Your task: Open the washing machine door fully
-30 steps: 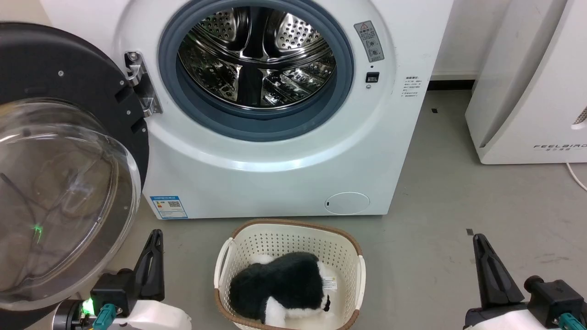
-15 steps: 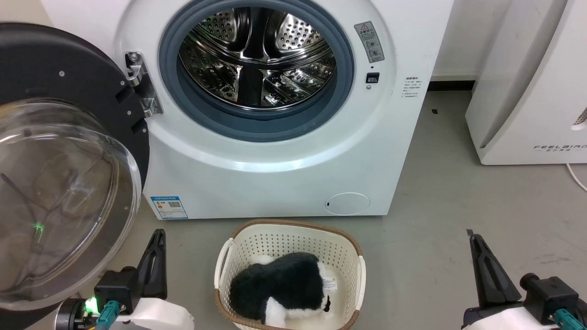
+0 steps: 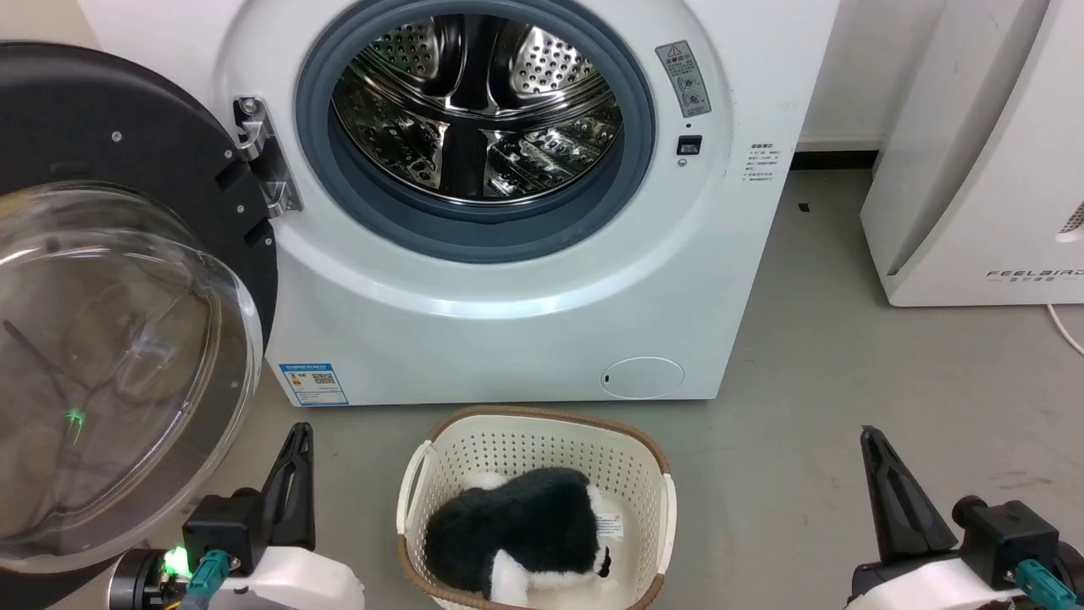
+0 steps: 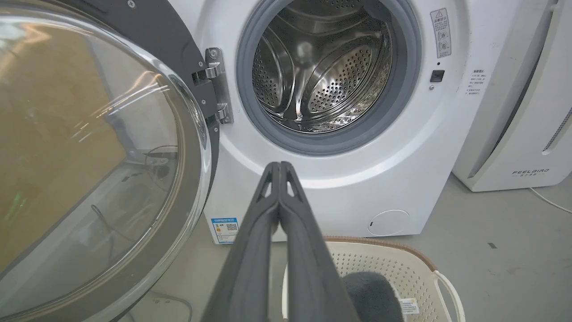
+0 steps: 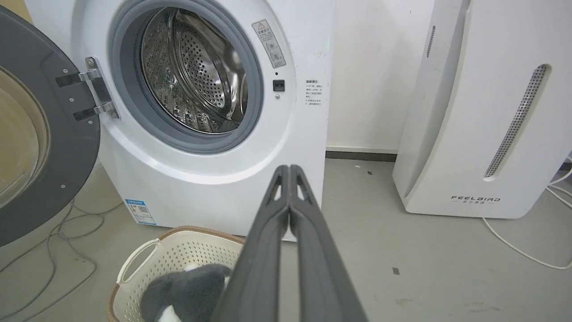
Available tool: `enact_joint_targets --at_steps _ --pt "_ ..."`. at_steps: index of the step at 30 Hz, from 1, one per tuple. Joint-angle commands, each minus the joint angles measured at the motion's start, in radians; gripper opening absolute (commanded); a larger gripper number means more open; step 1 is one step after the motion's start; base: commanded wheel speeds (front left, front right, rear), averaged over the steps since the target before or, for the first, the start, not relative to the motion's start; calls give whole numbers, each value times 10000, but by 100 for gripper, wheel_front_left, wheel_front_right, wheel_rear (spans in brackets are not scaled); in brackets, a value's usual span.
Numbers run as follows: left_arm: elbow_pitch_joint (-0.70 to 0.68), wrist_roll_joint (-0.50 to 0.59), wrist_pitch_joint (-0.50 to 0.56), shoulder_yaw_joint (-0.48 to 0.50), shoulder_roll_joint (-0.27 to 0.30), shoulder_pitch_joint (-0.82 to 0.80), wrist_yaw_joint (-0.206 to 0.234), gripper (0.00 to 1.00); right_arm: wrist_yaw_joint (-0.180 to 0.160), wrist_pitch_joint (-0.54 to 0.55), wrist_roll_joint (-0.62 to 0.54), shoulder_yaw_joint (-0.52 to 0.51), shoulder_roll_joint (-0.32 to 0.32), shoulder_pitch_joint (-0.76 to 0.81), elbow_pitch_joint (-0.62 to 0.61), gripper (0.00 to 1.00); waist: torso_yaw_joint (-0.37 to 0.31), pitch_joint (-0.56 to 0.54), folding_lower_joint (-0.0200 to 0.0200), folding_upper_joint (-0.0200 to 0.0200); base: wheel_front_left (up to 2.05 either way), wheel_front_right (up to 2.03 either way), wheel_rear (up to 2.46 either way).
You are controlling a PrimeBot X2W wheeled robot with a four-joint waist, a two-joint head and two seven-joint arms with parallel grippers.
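Cream basket (image 3: 527,446) before washing machine (image 3: 508,339)

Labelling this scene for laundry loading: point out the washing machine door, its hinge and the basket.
washing machine door (image 3: 152,97): head view, black frame above the glass.
hinge (image 3: 268,165): head view, metal bracket.
basket (image 3: 542,440): head view, perforated back wall.

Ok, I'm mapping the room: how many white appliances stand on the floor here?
2. The washing machine stands at the centre of the head view, its door swung open to the left; the other tall white unit stands to its right. More may be out of frame.
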Motion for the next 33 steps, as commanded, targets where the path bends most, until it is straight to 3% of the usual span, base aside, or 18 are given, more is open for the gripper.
enact_joint_targets --at_steps 1,33 --pt "-96 102 122 -25 -14 -40 80 0 29 104 -119 33 9 -154 -54 0 2 -4 0 0 0 0 0" --pt "-386 179 775 -272 -49 -61 281 0 48 762 -434 128 13 -366 -95 0 26 -45 0 0 0 0 0"
